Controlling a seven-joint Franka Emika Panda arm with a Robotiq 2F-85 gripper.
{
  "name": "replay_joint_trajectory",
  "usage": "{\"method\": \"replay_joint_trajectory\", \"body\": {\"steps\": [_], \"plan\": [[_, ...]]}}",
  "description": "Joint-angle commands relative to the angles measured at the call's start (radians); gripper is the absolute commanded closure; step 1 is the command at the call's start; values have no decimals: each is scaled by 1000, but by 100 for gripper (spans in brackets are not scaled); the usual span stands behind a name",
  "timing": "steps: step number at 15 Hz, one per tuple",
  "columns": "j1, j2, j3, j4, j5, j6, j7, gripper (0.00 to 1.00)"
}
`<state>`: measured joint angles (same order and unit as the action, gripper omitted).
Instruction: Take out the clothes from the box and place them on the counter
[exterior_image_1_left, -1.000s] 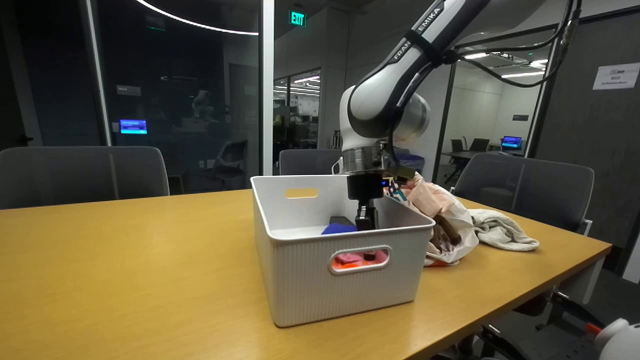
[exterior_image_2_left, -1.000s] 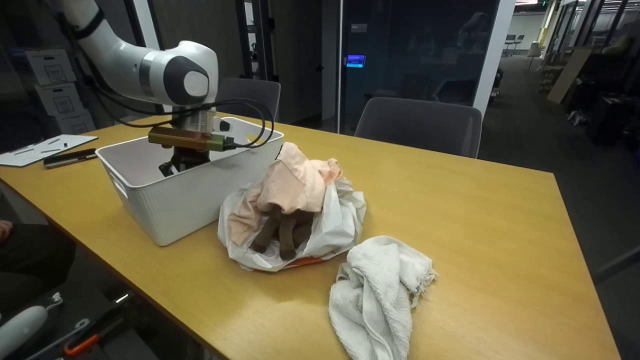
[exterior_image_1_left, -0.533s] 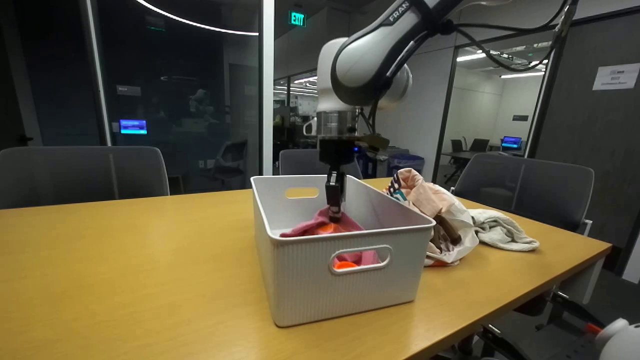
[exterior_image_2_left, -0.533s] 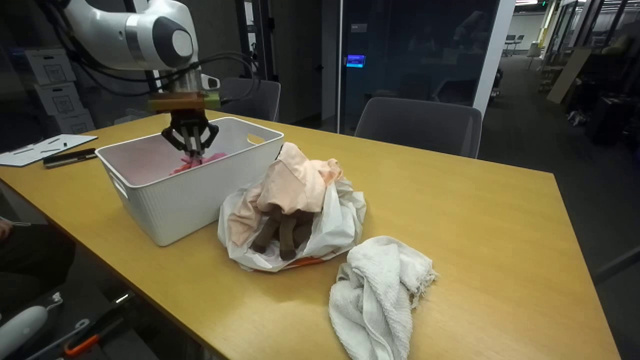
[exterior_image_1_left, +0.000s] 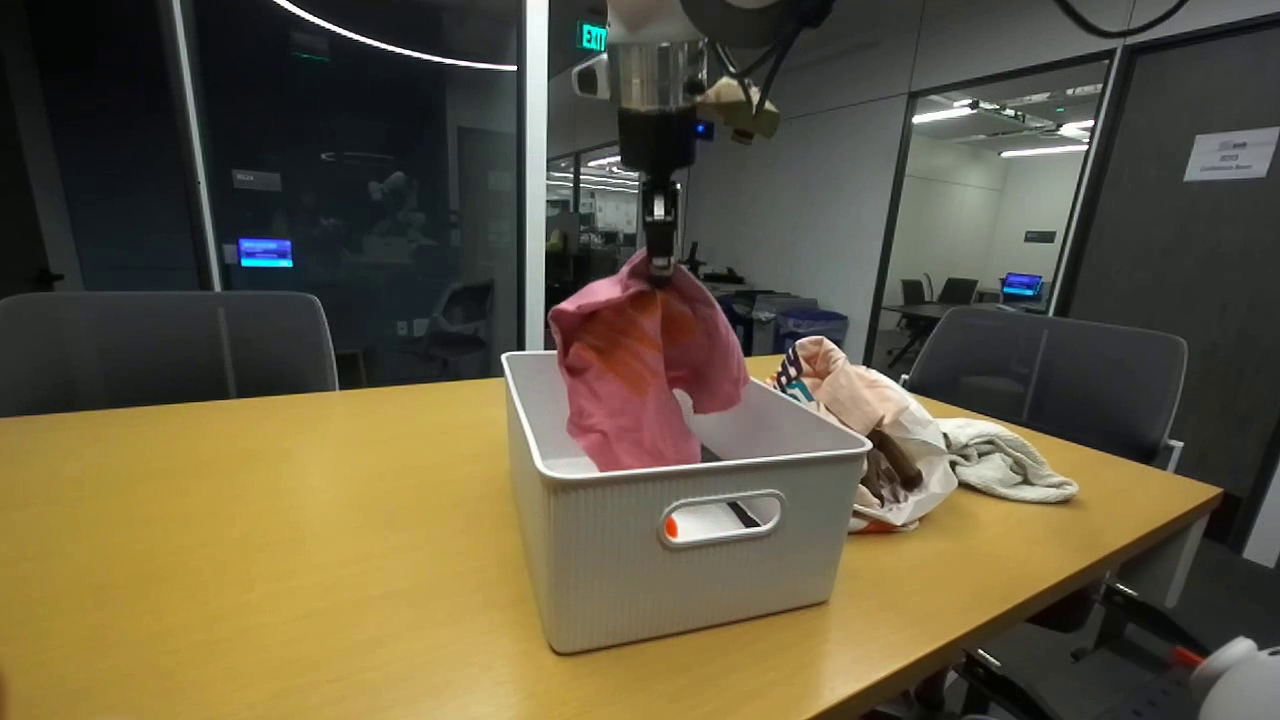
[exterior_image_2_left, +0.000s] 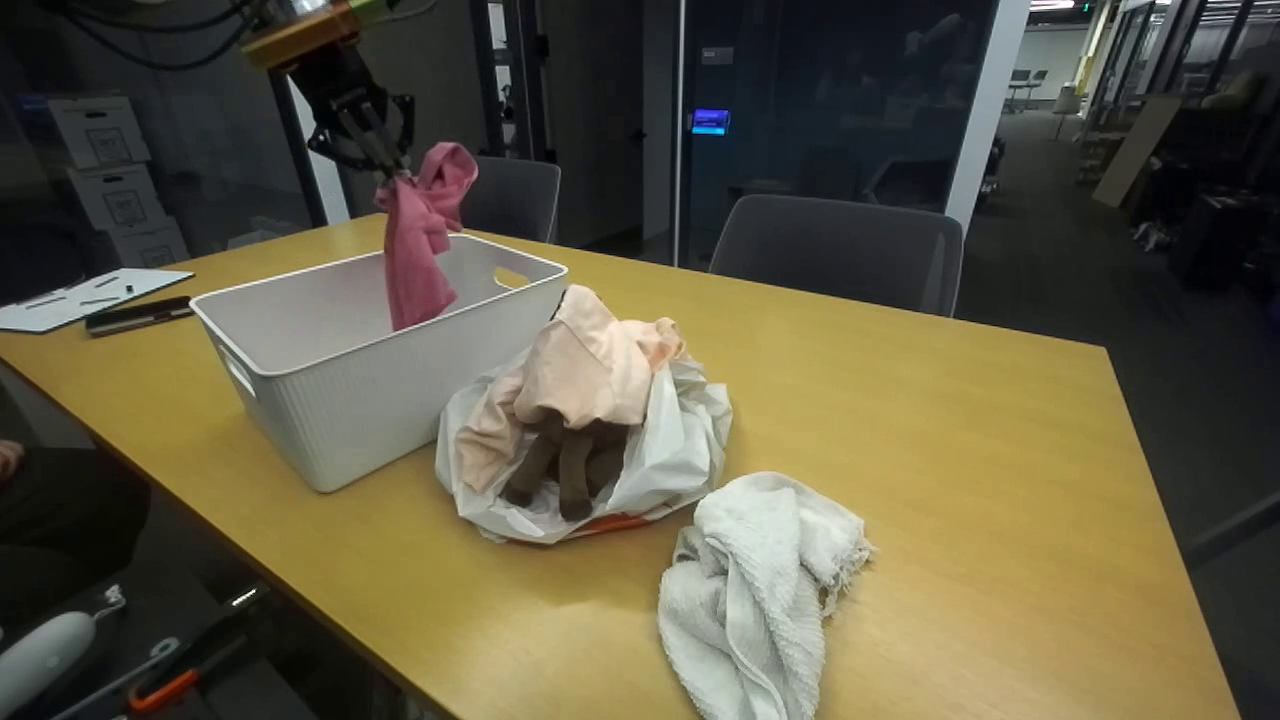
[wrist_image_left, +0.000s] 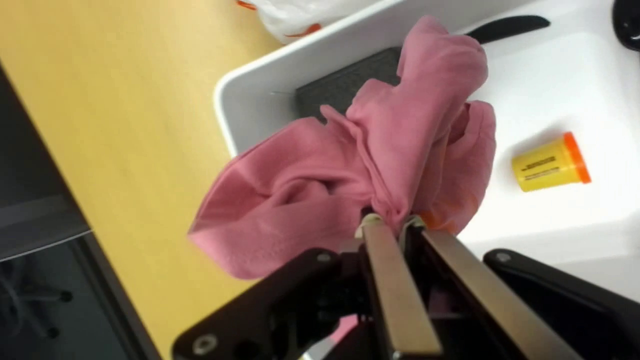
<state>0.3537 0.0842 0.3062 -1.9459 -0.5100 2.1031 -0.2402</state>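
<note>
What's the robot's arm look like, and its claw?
The white-and-dark-grey robot arm has a silver cylinder, a golden block, a tiny blue light and black cables. Its jointed black claw has two long, flat, metal-coloured fingers.

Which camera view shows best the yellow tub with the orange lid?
The wrist view: the yellow tub lies unobstructed there, lid included. In an exterior view, only an orange patch, probably its lid, shows through the handle hole; elsewhere, the box hides it.

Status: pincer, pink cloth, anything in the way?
Pincer shut on pink cloth. Lower end hangs inside white box, not yet clear. White bag beside box, possible obstacle on that side.
</note>
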Motion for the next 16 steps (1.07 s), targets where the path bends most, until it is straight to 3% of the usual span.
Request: {"method": "replay_joint_trajectory", "body": {"steps": [1, 8, 16], "plan": [[14, -80, 11, 36, -170, -62, 57, 98], [-24, -193, 14, 14, -465, -84, 306, 97], [-124, -335, -30, -123, -545, -227, 585, 97]]}}
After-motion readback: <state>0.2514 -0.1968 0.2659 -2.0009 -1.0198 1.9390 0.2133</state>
